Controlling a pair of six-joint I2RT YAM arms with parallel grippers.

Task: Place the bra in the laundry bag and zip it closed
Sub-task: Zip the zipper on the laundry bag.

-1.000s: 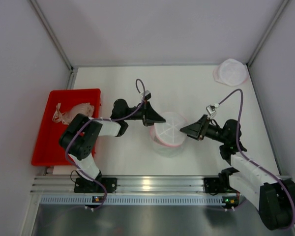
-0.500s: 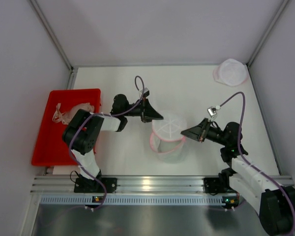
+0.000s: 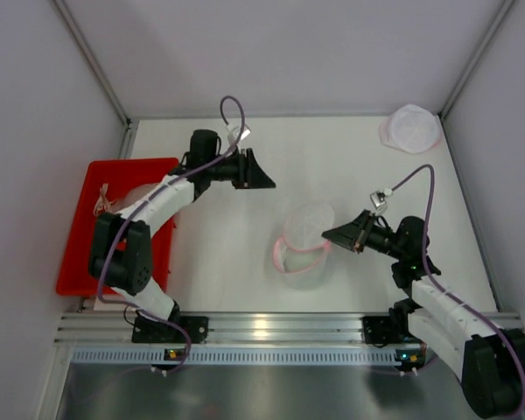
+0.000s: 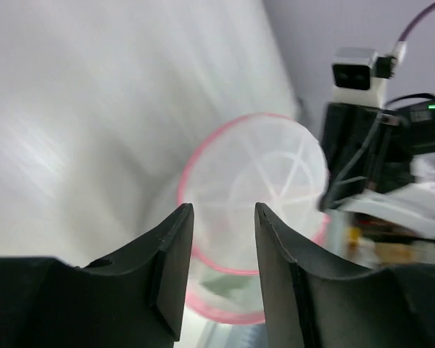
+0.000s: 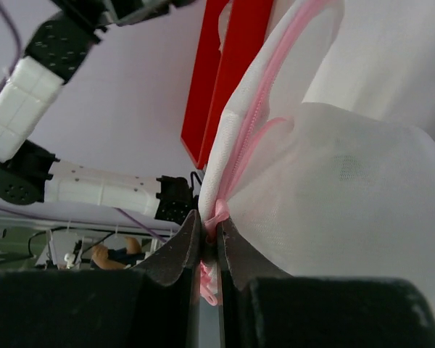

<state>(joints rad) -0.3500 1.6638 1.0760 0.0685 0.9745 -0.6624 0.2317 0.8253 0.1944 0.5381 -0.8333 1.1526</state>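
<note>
Bra (image 3: 105, 201) lies pale and crumpled in the red tray (image 3: 79, 254) at the 9 o'clock side of the table (image 3: 350, 166), partly hidden under the left arm, which reaches over the tray's far end. No gripper touches it.

Just toward 6 o'clock from the table's middle sits the laundry bag (image 3: 304, 241), a translucent white mesh pouch with a pink zip trim (image 3: 280, 255) around its rim, resting on the table surface. The right gripper (image 3: 325, 234) meets the bag at its 3 o'clock edge. In the right wrist view its fingers are pressed together on the pink trim, with the white mesh billowing up and away from the pinch and a little loop of pink hanging below it.

The left gripper (image 3: 267, 179) is at about 10 o'clock from the bag, well apart from it and off the table surface. Its jaws stand apart with nothing between them. Its wrist view looks through the gap at the bag's round pink-rimmed face and the right arm beyond.

A second white mesh bag (image 3: 410, 129) sits alone in the table's 1 o'clock corner.
</note>
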